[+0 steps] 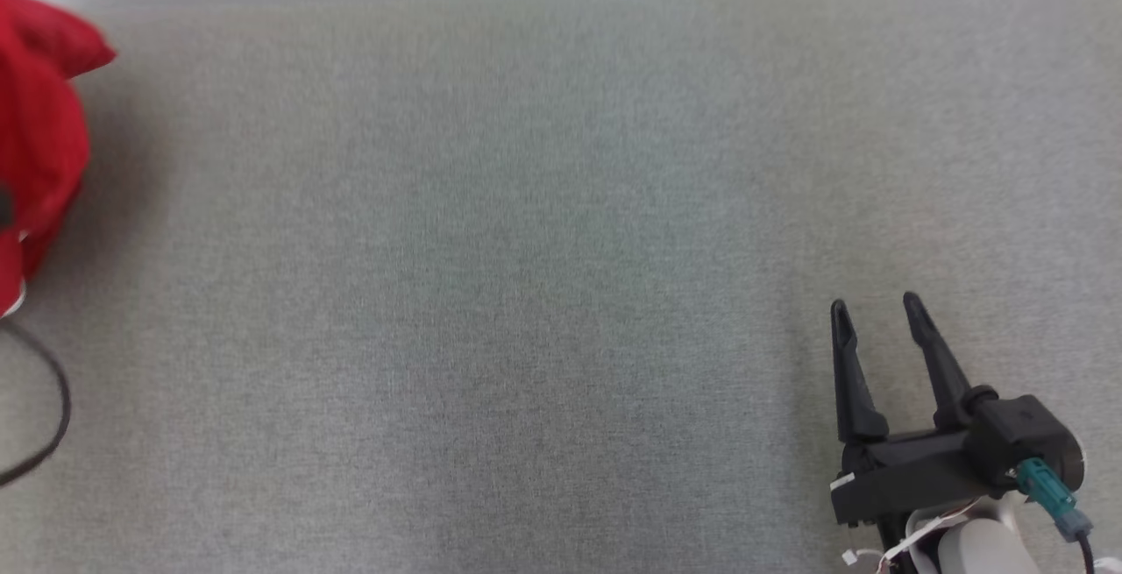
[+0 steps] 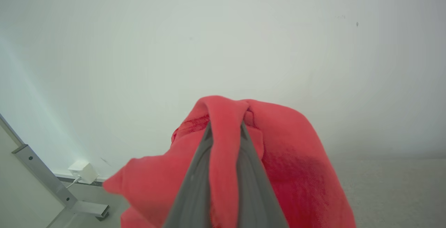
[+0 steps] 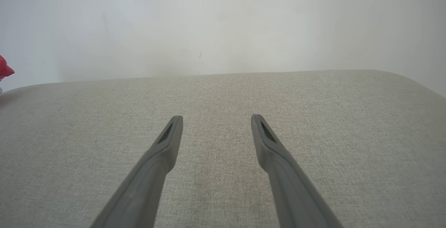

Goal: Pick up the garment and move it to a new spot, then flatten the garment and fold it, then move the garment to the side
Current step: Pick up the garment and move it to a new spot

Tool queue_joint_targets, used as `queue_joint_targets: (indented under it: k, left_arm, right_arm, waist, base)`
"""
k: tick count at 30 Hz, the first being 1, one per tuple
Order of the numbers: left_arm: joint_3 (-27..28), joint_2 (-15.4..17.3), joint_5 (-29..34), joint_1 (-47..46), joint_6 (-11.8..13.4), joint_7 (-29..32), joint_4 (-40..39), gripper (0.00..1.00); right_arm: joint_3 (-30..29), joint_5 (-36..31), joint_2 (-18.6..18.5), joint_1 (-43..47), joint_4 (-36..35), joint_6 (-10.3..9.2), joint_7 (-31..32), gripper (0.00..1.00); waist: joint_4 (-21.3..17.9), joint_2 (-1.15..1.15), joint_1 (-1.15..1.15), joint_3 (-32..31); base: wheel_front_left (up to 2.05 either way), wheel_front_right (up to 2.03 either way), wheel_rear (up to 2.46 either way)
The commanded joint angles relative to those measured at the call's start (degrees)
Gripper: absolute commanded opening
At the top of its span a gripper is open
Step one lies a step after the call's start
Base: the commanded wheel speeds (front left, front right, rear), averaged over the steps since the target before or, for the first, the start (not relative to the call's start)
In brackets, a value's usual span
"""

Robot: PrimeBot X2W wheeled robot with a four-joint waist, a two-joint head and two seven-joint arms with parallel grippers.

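The garment (image 1: 39,145) is a red fleecy cloth, bunched up at the far left edge of the head view. In the left wrist view the garment (image 2: 292,158) drapes over and around my left gripper (image 2: 224,130), whose two grey fingers are shut on a fold of it, lifted in front of the pale wall. A small tip of the garment (image 3: 4,69) peeks in at the left edge of the right wrist view. My right gripper (image 1: 875,307) rests open at the lower right above the grey fabric surface, and between its fingers (image 3: 167,141) there is nothing.
A grey fabric-covered surface (image 1: 526,294) spreads across the head view, ending at a pale wall at the back. A dark cable (image 1: 53,416) loops at the left edge. A metal leg (image 2: 52,182) and a white plug box (image 2: 83,171) sit low by the wall.
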Motion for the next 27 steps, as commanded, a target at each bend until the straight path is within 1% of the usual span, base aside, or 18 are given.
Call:
queue_joint_targets:
  k: [1,4,5,7,12,14,19,23,27]
  left_arm:
    - [-1.59,-0.4,0.83,-2.5,-0.43,0.53,-3.29,0.0]
    - [-4.37,-2.07,0.97,-5.57,-0.43,2.68,-8.1,0.0]
    - [-4.37,-2.07,0.97,-5.57,-0.43,2.68,-8.1,0.0]
    - [-6.25,-3.16,0.91,-7.62,-0.58,3.95,-10.99,0.0]
    - [-11.7,-6.99,-0.2,-11.87,-0.84,6.84,-16.6,0.0]
    - [-13.92,-9.12,-1.13,-12.92,-0.89,7.64,-18.09,0.0]
    - [-19.44,-14.58,-2.57,-13.94,-0.72,8.54,-19.36,0.0]
    - [-23.07,-19.66,-3.98,-12.66,-0.73,7.51,-18.73,0.0]
    - [-26.34,-22.47,-5.56,-9.28,-0.71,6.37,-16.71,0.0]
  right_arm:
    - [0.16,0.7,0.3,0.89,0.99,-0.12,-0.54,1.0]
    - [0.28,1.44,0.55,1.15,2.35,-0.12,-0.82,1.0]
    - [0.28,1.44,0.55,1.15,2.35,-0.12,-0.82,1.0]
    - [0.5,1.93,0.64,1.25,3.1,-0.12,-0.92,1.0]
    - [0.37,2.62,0.83,1.43,3.78,-0.12,-0.97,1.0]
    - [0.49,2.9,0.9,1.63,3.76,-0.12,-0.98,1.0]
    - [0.34,4.46,0.93,2.22,3.54,-0.12,-0.89,1.0]
    - [0.47,5.53,0.93,2.68,3.65,-0.12,-0.89,1.0]
    - [0.64,5.93,0.94,2.86,3.5,-0.12,-0.89,1.0]
  waist:
    - [-0.85,0.0,0.0,-3.23]
    - [-1.72,0.0,0.0,-4.6]
    - [-1.72,0.0,0.0,-4.6]
    - [-2.65,0.0,0.0,-5.46]
    - [-5.67,0.0,0.0,-6.96]
    - [-7.28,0.0,0.0,-7.39]
    - [-10.64,0.0,0.0,-7.59]
    - [-12.89,0.0,0.0,-7.53]
    - [-14.33,0.0,0.0,-7.02]
  base:
    - [0.0,0.0,0.0]
    - [0.0,0.0,0.0]
    - [0.0,0.0,0.0]
    - [0.0,0.0,0.0]
    - [0.0,0.0,0.0]
    - [0.0,0.0,0.0]
    - [0.0,0.0,0.0]
    - [0.0,0.0,0.0]
    - [0.0,0.0,0.0]
